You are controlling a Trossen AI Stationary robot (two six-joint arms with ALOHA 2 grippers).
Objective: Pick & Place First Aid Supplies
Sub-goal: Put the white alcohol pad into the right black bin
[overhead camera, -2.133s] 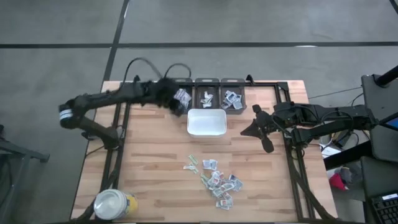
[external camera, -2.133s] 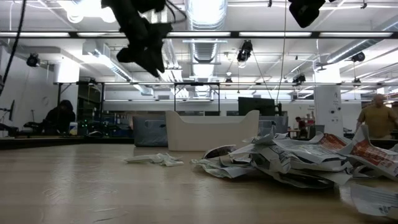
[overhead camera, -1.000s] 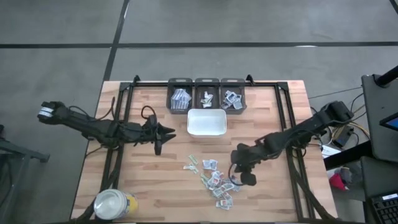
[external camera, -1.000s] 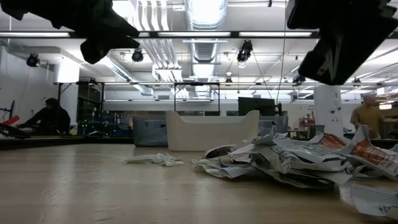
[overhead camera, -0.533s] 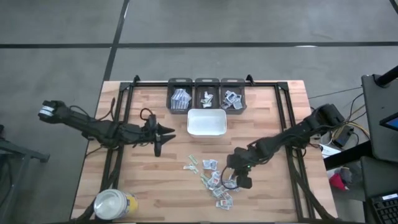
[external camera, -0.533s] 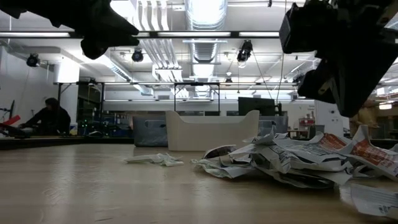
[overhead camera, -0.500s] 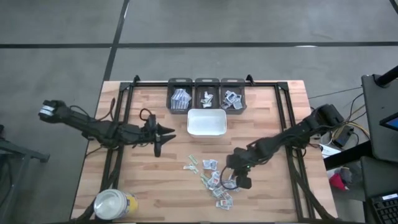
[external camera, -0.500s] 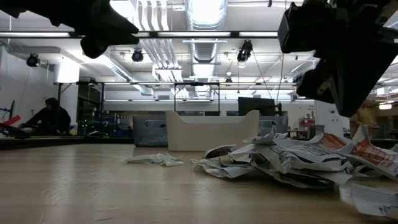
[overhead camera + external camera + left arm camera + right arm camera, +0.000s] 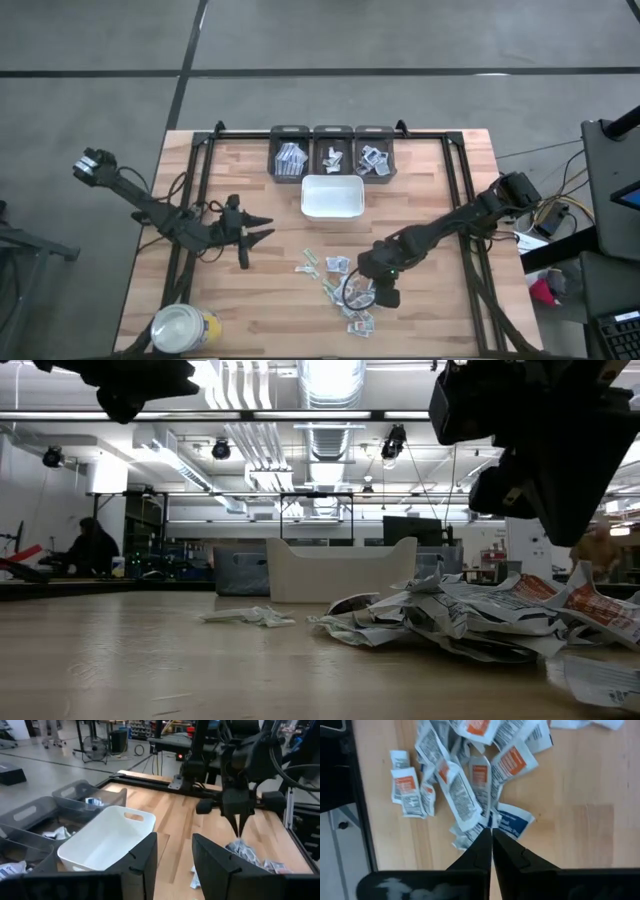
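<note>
Right gripper (image 9: 491,832) closed, tips just above the packets (image 9: 470,780) heap directly under it; held or not, can't tell. Risk: overlapping sachets, pinch may drag several or slip. Left gripper (image 9: 174,851) open, idle, tray (image 9: 102,845) ahead.

Industrial lab — exposed ceiling ducts (image 9: 322,435) (strip lights), distant workbenches.

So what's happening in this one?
The right gripper, fingers shut, is just above the pile of packets on the table, tips clear of them; whether it has one is unclear. The left gripper is open and empty, off to the left. The white tray looks empty; three grey bins behind it hold sorted packets.
</note>
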